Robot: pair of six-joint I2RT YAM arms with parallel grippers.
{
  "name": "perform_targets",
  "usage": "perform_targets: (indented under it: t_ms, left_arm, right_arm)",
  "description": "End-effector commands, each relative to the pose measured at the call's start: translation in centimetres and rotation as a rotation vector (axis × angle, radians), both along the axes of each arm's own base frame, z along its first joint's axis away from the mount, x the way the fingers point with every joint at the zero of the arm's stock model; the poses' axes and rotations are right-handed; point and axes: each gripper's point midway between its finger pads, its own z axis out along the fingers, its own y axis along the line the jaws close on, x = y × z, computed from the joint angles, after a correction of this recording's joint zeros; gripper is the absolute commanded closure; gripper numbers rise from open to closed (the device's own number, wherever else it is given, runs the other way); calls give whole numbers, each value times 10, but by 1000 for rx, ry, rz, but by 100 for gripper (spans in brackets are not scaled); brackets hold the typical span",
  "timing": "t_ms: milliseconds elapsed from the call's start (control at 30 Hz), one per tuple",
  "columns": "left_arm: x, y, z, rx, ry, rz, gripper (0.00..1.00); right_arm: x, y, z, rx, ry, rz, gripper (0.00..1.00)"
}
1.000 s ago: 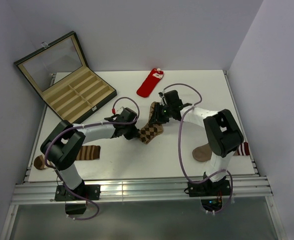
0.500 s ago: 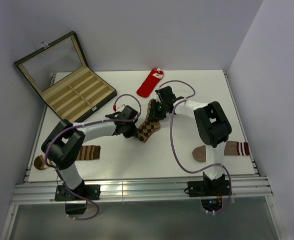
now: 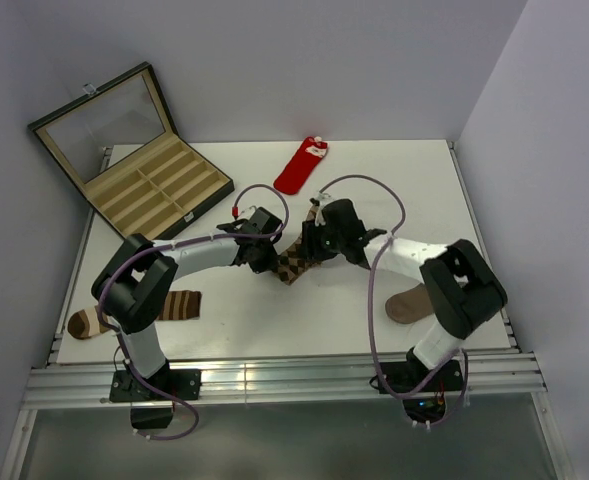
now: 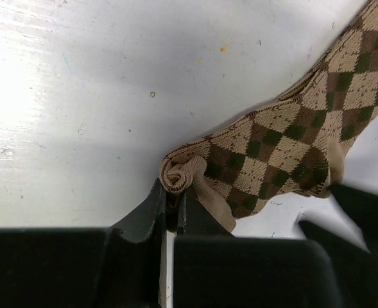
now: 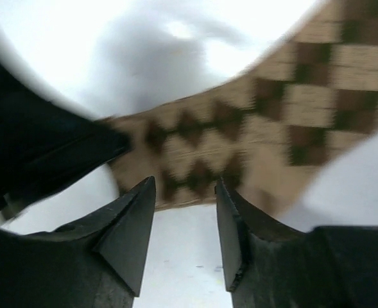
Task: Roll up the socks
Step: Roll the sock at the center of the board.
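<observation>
Red sock [image 3: 300, 167] behind argyle sock [image 3: 292, 264], case [image 3: 149, 190] L

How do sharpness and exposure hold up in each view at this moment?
Top external: sharp, evenly lit, only soft shadows. Left wrist: argyle sock crisp, glare whitening the table at left. Right wrist: motion blur smears the sock's diamonds and the table is blown out at the top, though the right pincer itself looks fairly sharp.

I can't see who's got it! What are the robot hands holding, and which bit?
The left gripper pinches the diamond sock by its bunched tan edge. The right gripper is open, holding nothing.
</observation>
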Motion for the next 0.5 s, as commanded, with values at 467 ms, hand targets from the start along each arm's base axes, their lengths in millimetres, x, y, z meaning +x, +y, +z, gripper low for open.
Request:
perform_targets:
  t_ms: [467]
  left_arm:
    - [-15, 13, -16, 74, 64, 10, 100]
  right_arm:
    - [-42, 64, 14, 32, -270, 237, 48]
